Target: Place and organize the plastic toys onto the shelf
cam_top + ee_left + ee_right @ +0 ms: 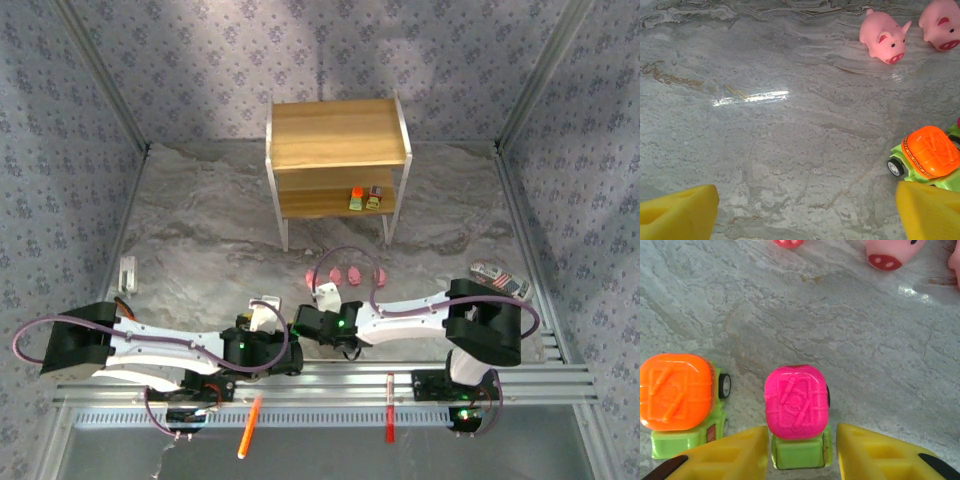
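Note:
My right gripper (800, 442) is part open around a yellow-green toy truck with a magenta top (796, 402) that stands on the marble table, its yellow fingers beside the truck's flanks. Just left of it stands an orange-topped truck (675, 392), also seen at the right edge of the left wrist view (930, 156). My left gripper (805, 210) hangs open over bare table, nothing between its fingers. Pink pigs (885, 37) (942, 22) lie beyond, in a row (335, 273) in front of the shelf (335, 150). Small blocky toys (364, 198) sit on its lower board.
An orange pen (250, 425) and a red pen (390, 420) lie on the front rail. A patterned packet (500, 280) rests at the right edge and a small white object (128, 272) at the left. Patterned walls close in the table.

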You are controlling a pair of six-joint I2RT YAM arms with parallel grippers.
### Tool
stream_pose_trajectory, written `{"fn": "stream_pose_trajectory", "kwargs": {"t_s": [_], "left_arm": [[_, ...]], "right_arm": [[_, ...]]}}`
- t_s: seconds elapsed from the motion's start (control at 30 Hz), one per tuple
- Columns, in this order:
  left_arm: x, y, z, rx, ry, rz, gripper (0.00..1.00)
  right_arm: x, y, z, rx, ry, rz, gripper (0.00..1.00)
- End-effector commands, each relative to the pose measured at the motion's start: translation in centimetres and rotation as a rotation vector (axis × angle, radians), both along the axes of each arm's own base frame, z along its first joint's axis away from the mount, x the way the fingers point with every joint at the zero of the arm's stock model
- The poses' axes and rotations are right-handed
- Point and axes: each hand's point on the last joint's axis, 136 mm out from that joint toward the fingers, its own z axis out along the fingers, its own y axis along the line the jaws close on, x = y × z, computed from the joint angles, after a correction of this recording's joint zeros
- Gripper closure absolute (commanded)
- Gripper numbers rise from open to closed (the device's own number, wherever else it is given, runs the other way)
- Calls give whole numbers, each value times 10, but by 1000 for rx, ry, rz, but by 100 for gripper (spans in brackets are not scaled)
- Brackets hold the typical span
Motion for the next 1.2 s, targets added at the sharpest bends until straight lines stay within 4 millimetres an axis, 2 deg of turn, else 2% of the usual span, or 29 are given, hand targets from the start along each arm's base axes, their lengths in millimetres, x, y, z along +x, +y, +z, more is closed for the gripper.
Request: {"fn": "stream_pose_trajectory", "kwargs": {"t_s": [0.0,0.83,1.17], "left_arm": [[1,-9,9,-19,-20,-7,9],[1,-10,8,-11,-18,-10,9],[1,-11,8,-10,-18,-12,9]], "right_arm": [[-1,-8,-3,-22,3,0,58],[-3,-15,-11,-33,12,8,58],[-1,-14,-7,-34,-8,14,66]]}}
